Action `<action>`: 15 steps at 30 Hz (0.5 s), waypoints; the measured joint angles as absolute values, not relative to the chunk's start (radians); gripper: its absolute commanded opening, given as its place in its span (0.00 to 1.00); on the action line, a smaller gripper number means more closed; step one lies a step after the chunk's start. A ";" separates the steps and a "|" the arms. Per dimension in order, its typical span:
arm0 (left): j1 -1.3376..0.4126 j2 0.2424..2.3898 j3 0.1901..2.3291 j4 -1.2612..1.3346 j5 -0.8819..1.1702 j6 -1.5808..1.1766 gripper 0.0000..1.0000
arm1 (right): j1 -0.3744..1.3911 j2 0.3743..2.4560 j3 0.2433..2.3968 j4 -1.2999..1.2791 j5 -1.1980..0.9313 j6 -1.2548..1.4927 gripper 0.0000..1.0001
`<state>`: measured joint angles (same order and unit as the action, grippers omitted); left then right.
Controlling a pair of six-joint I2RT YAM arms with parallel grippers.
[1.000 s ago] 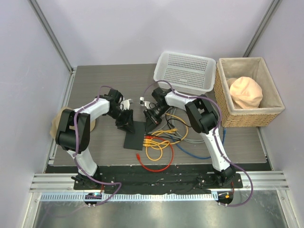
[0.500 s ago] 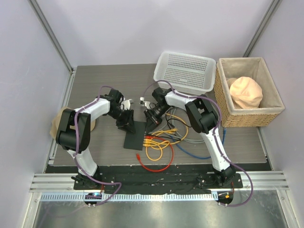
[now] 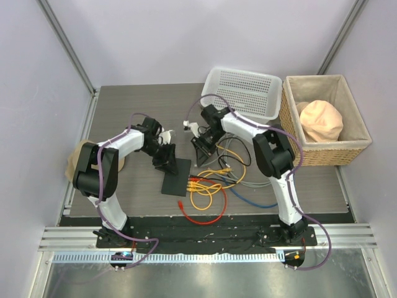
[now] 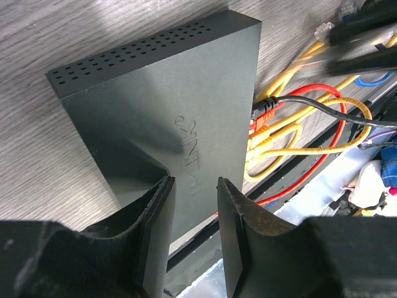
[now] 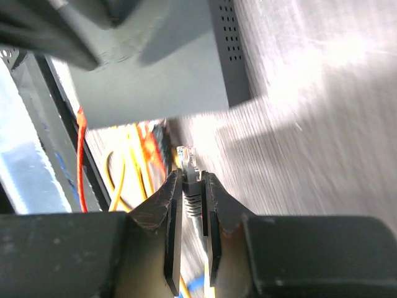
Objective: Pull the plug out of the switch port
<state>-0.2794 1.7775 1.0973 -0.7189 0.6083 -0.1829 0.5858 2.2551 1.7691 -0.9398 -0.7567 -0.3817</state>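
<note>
**Plug clear of the switch, pinched in the right gripper**

The grey wood-grain table [image 3: 124, 105] sat between pale lilac walls [image 3: 186, 37], with a metal rail [image 3: 68, 237] along its near side. Well beyond the switch [image 3: 175, 177] and off to its right stood a wicker basket [image 3: 287, 133] holding a peach, rounded lump [image 3: 321, 121]. A white mesh basket [image 3: 242, 93] stood between that and the switch.

Both arms reached in toward the switch. Over the last second the left arm had kept its place, while the right had drawn back from the switch's far corner toward the mesh basket. The switch had not shifted. It lay flat, vent holes along one edge and a TP-LINK mark on top.

Just right of the switch sprawled a tangle of yellow cables [image 3: 205, 194], a red cable [image 3: 205, 218] and a blue cable [image 3: 255, 202]. Orange-red and yellow connectors [image 4: 257, 133] sat in its right-edge ports.

The left gripper [image 4: 194, 183] hung over the switch's top by the logo, jaws a narrow gap apart with nothing between them. Whether its tips touched the lid could not be told.

The right gripper [image 5: 189, 180], beside the switch's far right corner, was closed to a sliver on the boot of the plug [image 5: 186, 158]. The plug's clear tip stood free in the air, apart from the switch.
</note>
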 measured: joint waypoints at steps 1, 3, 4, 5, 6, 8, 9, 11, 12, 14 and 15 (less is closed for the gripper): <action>-0.281 1.777 1.097 -0.718 0.610 -0.183 0.40 | 0.577 2.226 1.769 -0.945 -0.746 -0.399 0.01; -0.282 1.777 1.097 -0.717 0.611 -0.183 0.40 | 0.556 2.170 1.776 -0.971 -0.726 -0.439 0.01; -0.282 1.777 1.097 -0.716 0.612 -0.183 0.40 | 0.546 2.148 1.786 -0.990 -0.717 -0.457 0.01; -0.282 1.777 1.097 -0.716 0.612 -0.183 0.40 | 0.537 2.130 1.800 -1.011 -0.707 -0.476 0.02; -0.282 1.777 1.097 -0.716 0.612 -0.183 0.40 | 0.525 2.114 1.813 -1.029 -0.698 -0.494 0.01; -0.282 1.777 1.097 -0.716 0.612 -0.183 0.40 | 0.504 2.091 1.834 -1.063 -0.678 -0.524 0.01; -0.282 1.777 1.097 -0.716 0.613 -0.183 0.40 | 0.493 2.084 1.840 -1.077 -0.662 -0.535 0.01; -0.282 1.777 1.097 -0.715 0.614 -0.184 0.40 | 0.467 2.079 1.842 -1.099 -0.624 -0.553 0.01; -0.282 1.777 1.097 -0.714 0.615 -0.184 0.40 | 0.450 2.081 1.842 -1.110 -0.603 -0.563 0.01; -0.284 1.773 1.092 -0.707 0.618 -0.185 0.40 | 0.414 2.084 1.842 -1.131 -0.569 -0.580 0.01; -0.286 1.771 1.087 -0.701 0.619 -0.186 0.40 | 0.384 2.084 1.842 -1.145 -0.543 -0.598 0.01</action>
